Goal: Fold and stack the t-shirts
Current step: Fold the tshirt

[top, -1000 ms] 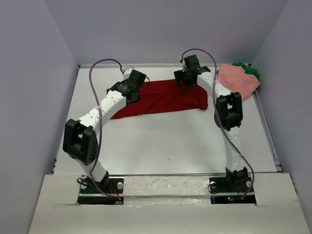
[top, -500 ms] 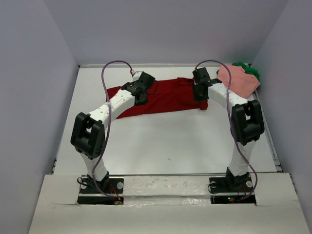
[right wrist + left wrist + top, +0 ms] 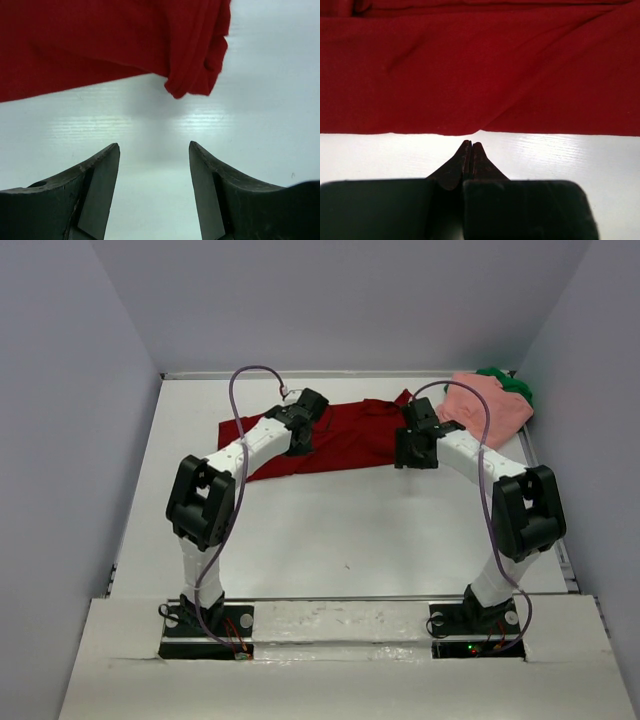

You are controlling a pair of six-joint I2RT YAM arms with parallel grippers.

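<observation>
The dark red t-shirt (image 3: pixel 350 440) lies spread across the back middle of the table; it also shows in the left wrist view (image 3: pixel 480 70) and the right wrist view (image 3: pixel 100 45). My left gripper (image 3: pixel 298 445) is shut, its tips (image 3: pixel 471 145) over bare table just short of the shirt's near edge, with no cloth seen between them. My right gripper (image 3: pixel 415 455) is open and empty (image 3: pixel 154 146) above the table, just short of the shirt's bunched right corner (image 3: pixel 195 82). The salmon pink t-shirt (image 3: pixel 490 405) lies crumpled at the back right, over the green t-shirt (image 3: pixel 512 386).
The white table (image 3: pixel 340 540) is walled at the back and both sides. The pink and green pile sits against the right back corner, close to my right arm's forearm.
My right gripper has moved from the dark red shirt's far edge toward the near side, across the shirt. The right arm's elbow has swung outward and nearer.
</observation>
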